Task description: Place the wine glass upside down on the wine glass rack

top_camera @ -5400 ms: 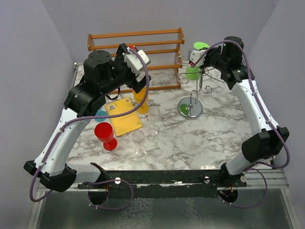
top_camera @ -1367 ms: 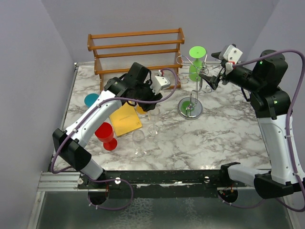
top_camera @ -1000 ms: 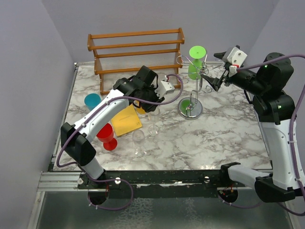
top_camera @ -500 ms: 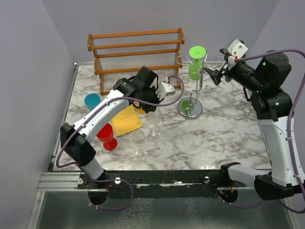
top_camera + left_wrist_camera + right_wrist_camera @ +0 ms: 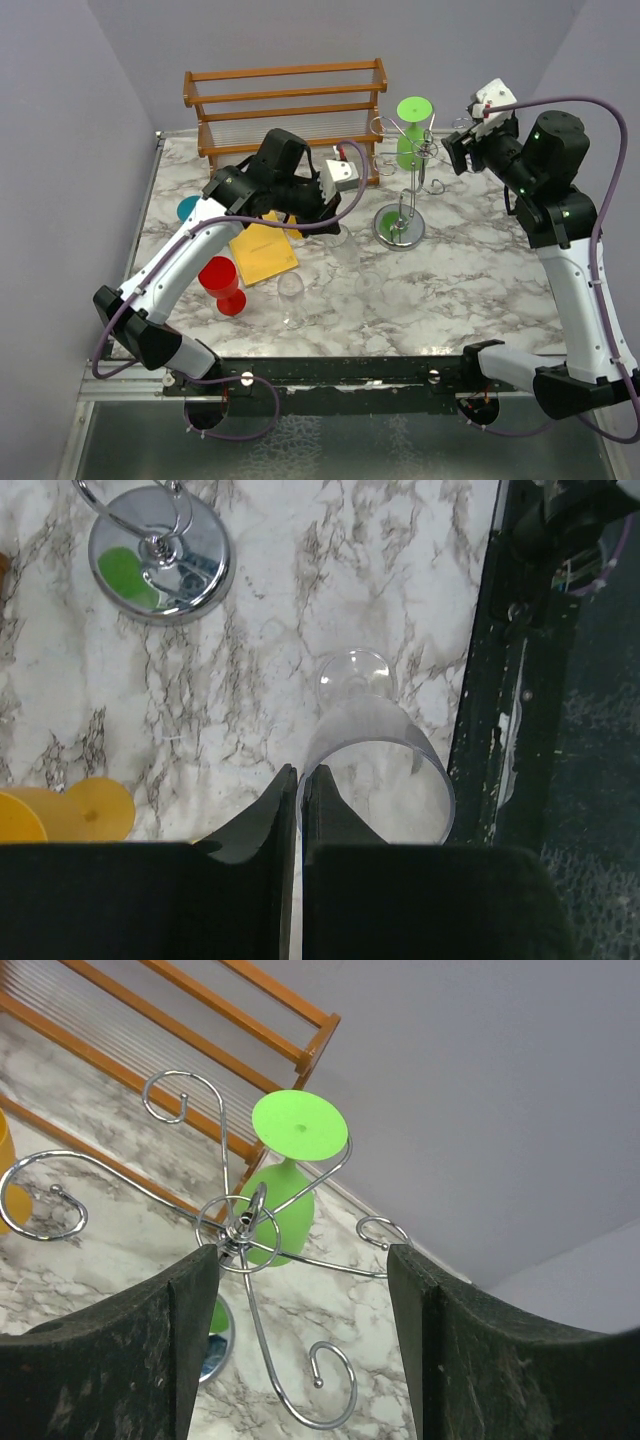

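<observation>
1. The left fingers are pinched shut on the rim of a clear wine glass. Its foot points away from them toward the tabletop. Holding it by the wall probably leaves the stem free to slide onto a hook.
2. The right fingers stand apart and empty, just beside the top of the wire rack. They look ready to steady the rack or to take the glass.
3. The rack stands to the right of the held glass, near it but apart, in front of the wooden shelf.
4. Count:
   - one green glass, hanging upside down on the rack
   - two clear glasses: the held one and a second clear glass, which is standing
   - one red goblet
   - one orange glass
   - one yellow card
</observation>
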Robot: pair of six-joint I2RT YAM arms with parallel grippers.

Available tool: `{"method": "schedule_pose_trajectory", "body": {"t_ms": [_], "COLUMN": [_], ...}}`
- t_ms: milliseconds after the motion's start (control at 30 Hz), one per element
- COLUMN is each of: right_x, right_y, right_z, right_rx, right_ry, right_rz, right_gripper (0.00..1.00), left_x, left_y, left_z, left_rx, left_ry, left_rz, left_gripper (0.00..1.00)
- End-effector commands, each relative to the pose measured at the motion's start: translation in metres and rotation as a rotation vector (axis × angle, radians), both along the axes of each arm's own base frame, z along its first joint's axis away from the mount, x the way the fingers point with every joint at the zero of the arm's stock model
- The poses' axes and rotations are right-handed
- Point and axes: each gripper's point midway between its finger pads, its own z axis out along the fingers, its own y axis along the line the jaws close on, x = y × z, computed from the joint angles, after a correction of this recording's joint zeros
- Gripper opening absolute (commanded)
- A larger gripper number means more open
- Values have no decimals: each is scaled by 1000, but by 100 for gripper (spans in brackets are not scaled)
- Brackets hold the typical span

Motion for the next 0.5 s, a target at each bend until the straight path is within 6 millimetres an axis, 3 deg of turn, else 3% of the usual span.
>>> {"method": "schedule_pose_trajectory", "body": {"t_ms": [0, 167, 367, 467], "right_x": [-16, -29, -46, -53], "right_y": [1, 18, 32, 42], "right_z": [10, 10, 22, 25], "right_rx": [69, 121, 194, 235], "right_ry": [-7, 37, 63, 86], "right_rz": [8, 125, 258, 314], "right_gripper": [67, 67, 65, 63], "left_x": [-6, -12, -27, -25], "left_y": [-11, -12, 4, 15], "left_z": [49, 79, 154, 187], "left_rx": [-195, -284, -477, -517], "left_ry": [55, 46, -148, -226], "left_rz": [-32, -30, 16, 81], "left_gripper": [0, 0, 0, 0]}}
